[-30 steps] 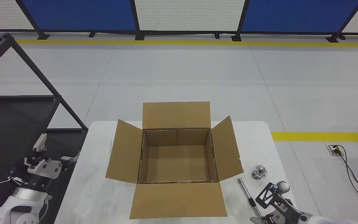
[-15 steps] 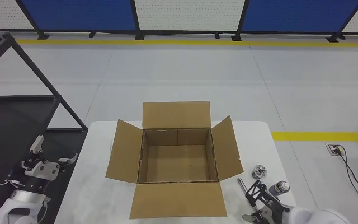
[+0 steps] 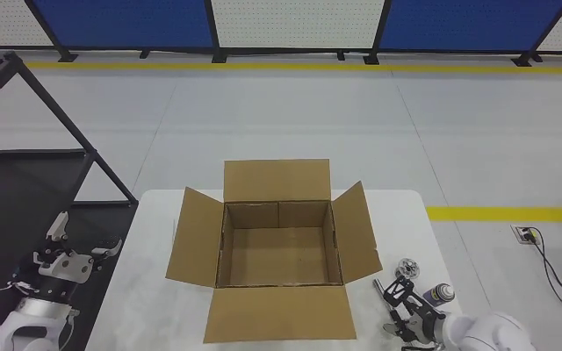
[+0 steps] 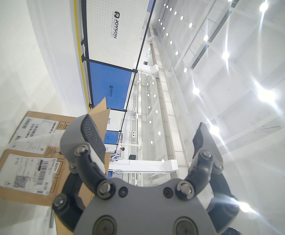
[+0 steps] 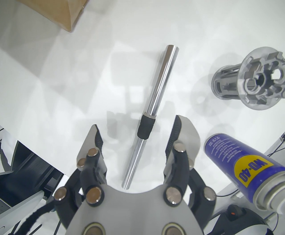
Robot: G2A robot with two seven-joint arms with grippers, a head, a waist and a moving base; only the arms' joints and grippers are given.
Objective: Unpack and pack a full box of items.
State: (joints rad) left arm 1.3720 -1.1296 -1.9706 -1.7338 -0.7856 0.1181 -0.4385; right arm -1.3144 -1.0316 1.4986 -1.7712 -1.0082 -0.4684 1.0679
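Observation:
An open cardboard box (image 3: 279, 254) stands mid-table with all flaps out and its inside bare. Right of it on the white table lie a chrome rod (image 5: 153, 104) with a black band, a grey metal hub (image 5: 258, 82) and a blue spray can (image 5: 240, 164). My right gripper (image 5: 135, 131) hangs open just above the rod, one finger on each side of its black band; the top view has it (image 3: 406, 314) at the table's front right. My left gripper (image 4: 147, 131) is open and holds nothing, off the table's left edge (image 3: 66, 254), pointing up, with the box's labelled side (image 4: 33, 160) beside it.
A black metal frame (image 3: 53, 149) stands left of the table. The box's right flap (image 3: 356, 230) reaches towards the rod, its corner (image 5: 71, 20) close by in the right wrist view. The hub (image 3: 406, 267) and spray can (image 3: 439, 293) sit near the table's right edge.
The right gripper has moved left from near the spray can to over the rod. The left arm has barely shifted.

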